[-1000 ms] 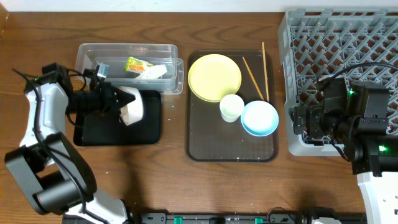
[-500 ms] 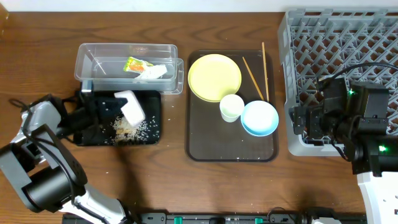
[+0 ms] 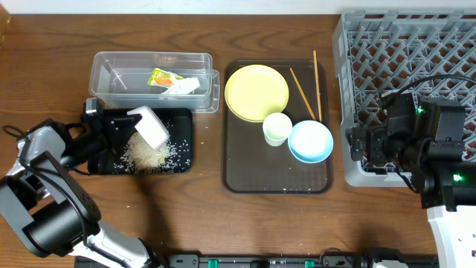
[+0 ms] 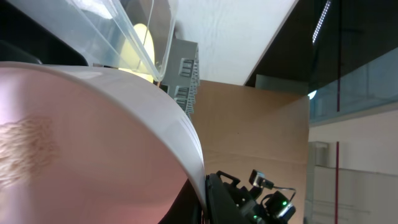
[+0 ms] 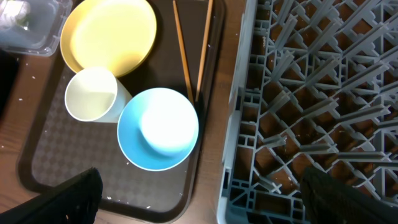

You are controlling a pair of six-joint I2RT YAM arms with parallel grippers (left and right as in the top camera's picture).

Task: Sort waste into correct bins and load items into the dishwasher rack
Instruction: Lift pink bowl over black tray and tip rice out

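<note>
White bowl [image 3: 149, 128], clamped in your left gripper [image 3: 126, 125], tilted over rice [image 3: 145, 155] on the black tray [image 3: 183, 125]; clear tub [image 3: 195, 59] sat just behind; your right gripper [image 5: 210, 196] hung with jaws apart.

Wooden table [image 3: 223, 30] bears clear tub [image 3: 149, 56], black tray [image 3: 182, 123], brown tray [image 3: 253, 167], grey rack [image 3: 372, 45], perhaps stray grains [image 5: 18, 98].

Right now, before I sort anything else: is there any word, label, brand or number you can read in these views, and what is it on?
No text can be read in any view.
Print on the green-and-yellow food wrapper in the clear tub: too small and blurred to read.
The pale yellow plate, white cup, light blue bowl, white bowl and grey dishwasher rack: no markings visible.
</note>
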